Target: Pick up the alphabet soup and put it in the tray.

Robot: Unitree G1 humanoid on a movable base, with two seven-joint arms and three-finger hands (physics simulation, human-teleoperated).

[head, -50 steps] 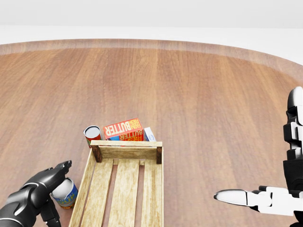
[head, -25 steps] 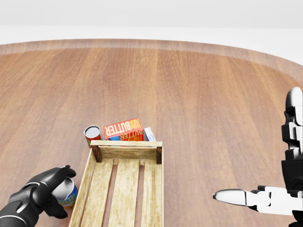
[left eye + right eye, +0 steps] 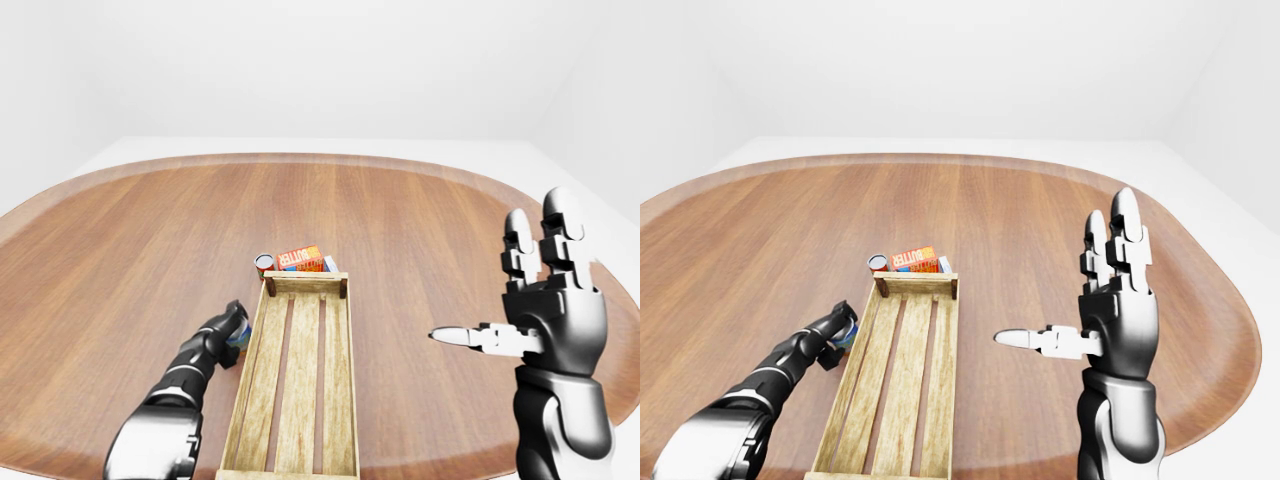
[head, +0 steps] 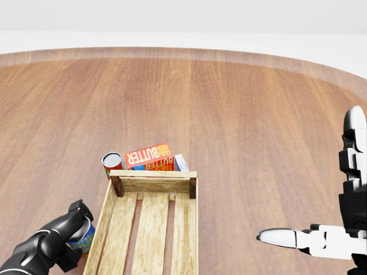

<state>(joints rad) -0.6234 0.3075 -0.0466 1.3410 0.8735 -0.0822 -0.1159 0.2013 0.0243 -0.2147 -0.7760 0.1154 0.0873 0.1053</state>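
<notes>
Red can [image 4: 111, 162] beside butter box [image 4: 149, 156]; wooden table [image 4: 241, 114].

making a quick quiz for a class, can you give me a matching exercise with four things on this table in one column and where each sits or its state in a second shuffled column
Things:
1. blue-labelled alphabet soup can
2. red tin can with a pale lid
3. orange butter box
4. white right hand

Places or states:
A. raised, fingers spread, holding nothing
B. lying just above the slatted wooden tray's top end in the head view
C. left of the tray, with the black left hand closed round it
D. standing at the tray's top-left corner

Pairs: 1-C, 2-D, 3-B, 4-A
</notes>
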